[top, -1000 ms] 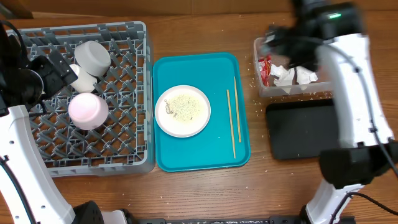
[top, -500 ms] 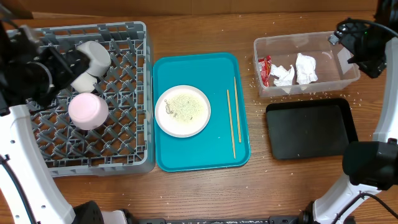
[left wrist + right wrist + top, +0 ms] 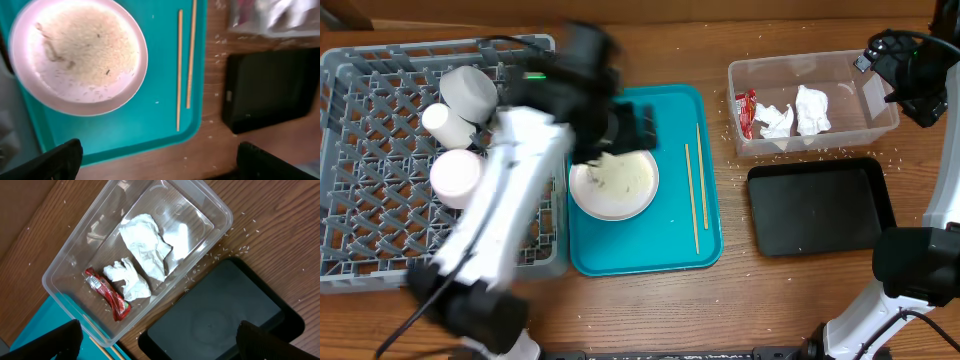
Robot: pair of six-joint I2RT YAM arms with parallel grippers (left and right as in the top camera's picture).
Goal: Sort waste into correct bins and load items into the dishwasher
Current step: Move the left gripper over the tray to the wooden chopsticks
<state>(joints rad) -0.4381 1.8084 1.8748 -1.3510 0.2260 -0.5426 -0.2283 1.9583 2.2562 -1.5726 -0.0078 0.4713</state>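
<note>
We see a white plate (image 3: 100, 100) scattered with rice grains (image 3: 90, 50) on the teal tray (image 3: 150, 125), two chopsticks (image 3: 179, 70) lying just right of it, a black tray (image 3: 270, 85) farther right.

Overhead: fixed above table (image 3: 740, 300), aimed straight down, far. Dish rack (image 3: 380, 230), teal tray (image 3: 640, 245), clear tub (image 3: 840, 65) and black tray (image 3: 820, 205) all covered.
Left wrist: aimed down, close. Frame filled by plate (image 3: 75, 55) and chopsticks (image 3: 179, 70); left fingers (image 3: 55, 160) seen at lower corners.
Right wrist: aimed down from farther off. Clear tub and black tray centred; right fingers (image 3: 270, 342) seen at lower corners.
Black tray and teal tray corner shared by all three views.
</note>
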